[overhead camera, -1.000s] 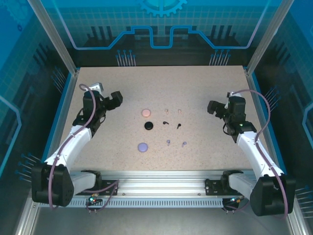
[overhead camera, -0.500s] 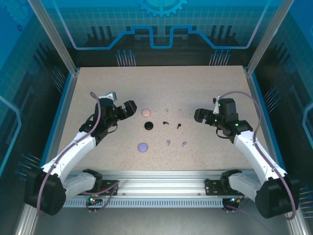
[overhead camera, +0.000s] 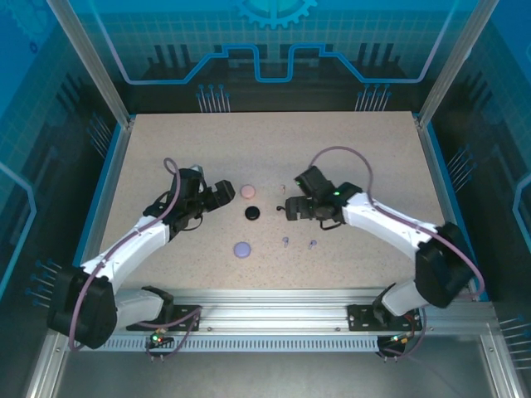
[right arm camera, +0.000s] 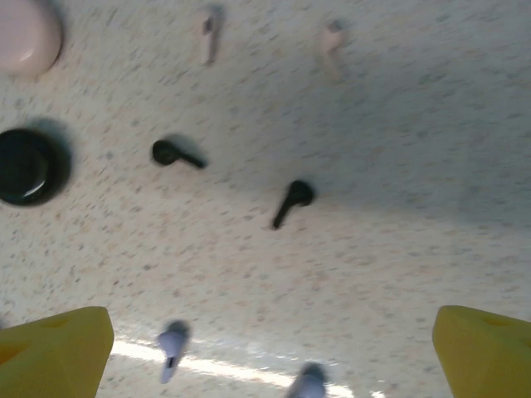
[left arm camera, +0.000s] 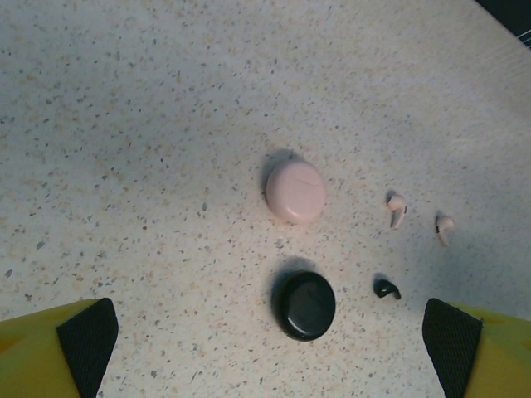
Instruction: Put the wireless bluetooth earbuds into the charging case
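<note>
**Desk:** Walk me through it, biggest thing first.

**Me:** The table [overhead camera: 348,141], speckled, with everything bunched around its middle. My left gripper [overhead camera: 222,192] hangs left of the middle, jaws spread wide with nothing between them. My right gripper [overhead camera: 292,205] sits over the middle, just as wide and just as empty, with its yellow fingers [right arm camera: 58,348] at the bottom corners of the wrist view.

**Desk:** Cases?

**Me:** Three round ones in a column just left of centre. The pink case [overhead camera: 247,191] is toward the far edge, the black case [overhead camera: 252,213] is in the middle, and the lavender case [overhead camera: 241,249] is toward the near edge. They look shut to me (I can't make out a seam, so don't hold me to it).

**Desk:** And the buds?

**Me:** All loose on the surface, to the right of their cases, none of them inserted. The pink earbuds [right arm camera: 210,29] are in the far row. The black earbuds [right arm camera: 290,201] are in the middle row, square in my right wrist camera. The lavender earbuds [overhead camera: 285,241] are closest to the near edge.

**Desk:** How will they handle?

**Me:** I'd judge them featherlight, hard and slick, so likely to skate away or squirt out of a pinch. I'd come straight down and close gently across the stem, where the sides are flatter
</note>
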Robot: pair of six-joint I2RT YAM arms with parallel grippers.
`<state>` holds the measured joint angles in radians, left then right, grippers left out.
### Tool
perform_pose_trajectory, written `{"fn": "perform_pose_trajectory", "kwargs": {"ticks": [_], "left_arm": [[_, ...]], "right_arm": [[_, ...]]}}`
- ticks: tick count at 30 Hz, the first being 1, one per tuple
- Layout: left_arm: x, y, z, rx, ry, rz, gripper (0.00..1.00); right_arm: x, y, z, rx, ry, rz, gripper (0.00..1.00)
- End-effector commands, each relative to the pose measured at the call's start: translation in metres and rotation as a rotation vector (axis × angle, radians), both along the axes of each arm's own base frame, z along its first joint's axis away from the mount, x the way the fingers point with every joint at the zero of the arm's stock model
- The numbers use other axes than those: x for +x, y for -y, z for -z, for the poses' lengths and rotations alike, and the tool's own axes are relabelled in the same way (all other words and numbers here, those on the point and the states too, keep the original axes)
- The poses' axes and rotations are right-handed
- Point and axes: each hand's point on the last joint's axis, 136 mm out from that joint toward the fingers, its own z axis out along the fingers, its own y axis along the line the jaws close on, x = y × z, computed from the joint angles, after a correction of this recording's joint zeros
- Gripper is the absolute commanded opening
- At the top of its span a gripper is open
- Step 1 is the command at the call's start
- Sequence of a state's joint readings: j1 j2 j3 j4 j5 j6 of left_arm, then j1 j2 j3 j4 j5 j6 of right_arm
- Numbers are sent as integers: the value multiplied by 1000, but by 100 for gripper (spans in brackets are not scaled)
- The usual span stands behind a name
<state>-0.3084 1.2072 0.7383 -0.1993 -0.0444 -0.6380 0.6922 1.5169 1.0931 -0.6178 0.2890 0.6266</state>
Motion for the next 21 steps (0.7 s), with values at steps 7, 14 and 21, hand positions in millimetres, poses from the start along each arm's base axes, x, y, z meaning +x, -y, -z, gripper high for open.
{"fn": "perform_pose_trajectory", "kwargs": {"ticks": [7, 14, 21], "left_arm": [[11, -31, 5, 12, -79, -130, 99], [19, -71, 8, -76, -104, -281, 99], [14, -81, 8, -113, -107, -325, 99]], "right_arm": [[-44, -93, 13, -100, -128, -109, 94], [-68, -145, 32, -66, -197, -53, 94], [-79, -167, 59, -123, -247, -90, 94]]}}
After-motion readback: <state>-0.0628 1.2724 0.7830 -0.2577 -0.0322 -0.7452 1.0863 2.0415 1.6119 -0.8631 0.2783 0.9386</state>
